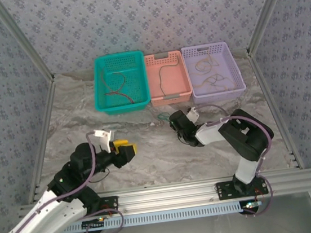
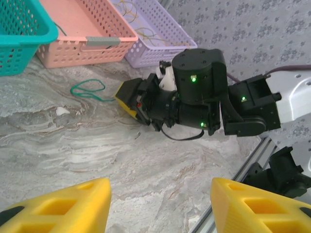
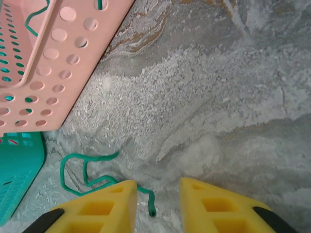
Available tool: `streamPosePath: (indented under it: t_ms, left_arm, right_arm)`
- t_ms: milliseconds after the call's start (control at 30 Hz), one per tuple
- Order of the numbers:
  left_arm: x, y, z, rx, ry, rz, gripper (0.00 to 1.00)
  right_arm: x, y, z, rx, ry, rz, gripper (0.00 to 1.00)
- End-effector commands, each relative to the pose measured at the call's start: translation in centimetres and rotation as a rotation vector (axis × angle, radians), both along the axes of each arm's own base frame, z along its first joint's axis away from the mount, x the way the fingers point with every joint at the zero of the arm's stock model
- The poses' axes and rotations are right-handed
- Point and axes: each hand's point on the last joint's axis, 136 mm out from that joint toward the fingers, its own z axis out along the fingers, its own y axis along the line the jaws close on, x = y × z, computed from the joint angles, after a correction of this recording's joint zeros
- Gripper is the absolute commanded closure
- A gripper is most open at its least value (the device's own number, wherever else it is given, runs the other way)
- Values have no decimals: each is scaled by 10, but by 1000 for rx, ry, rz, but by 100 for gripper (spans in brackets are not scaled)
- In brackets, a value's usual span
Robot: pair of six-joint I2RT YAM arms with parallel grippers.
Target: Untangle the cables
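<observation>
Green cable [image 3: 92, 156] end between fingers of right tool [image 3: 158, 191], narrowly parted, seemingly ungripped

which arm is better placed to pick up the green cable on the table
Right. The right jaws sit low over the green cable, whose end lies between them; the left jaws hang open farther back over the table.
</observation>
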Motion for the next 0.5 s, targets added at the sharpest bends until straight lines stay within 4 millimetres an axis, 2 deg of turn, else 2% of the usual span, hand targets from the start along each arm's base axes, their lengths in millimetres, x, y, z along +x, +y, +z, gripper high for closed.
streamPosePath:
  t_ms: [0,67,200,367,467]
  left_arm:
    - [-2,-3,8,-10,12,-15,44]
    - [-2,-5,9,-14,13,-18,45]
    - [2,-7,11,-19,8,-12,45]
    - [7,-6,14,-22,15,20,45]
    - [11,-6,18,-40,34,49,44]
  right_arm:
    - [7,-14,-18,-40,35,-40,77]
    - [11,-18,-19,-55,37,-38,80]
    - [20,-17,-8,-59,12,11,100]
    - [14,-23,29,-128,-65,89,100]
    - [4,-23,66,-135,-155,183,100]
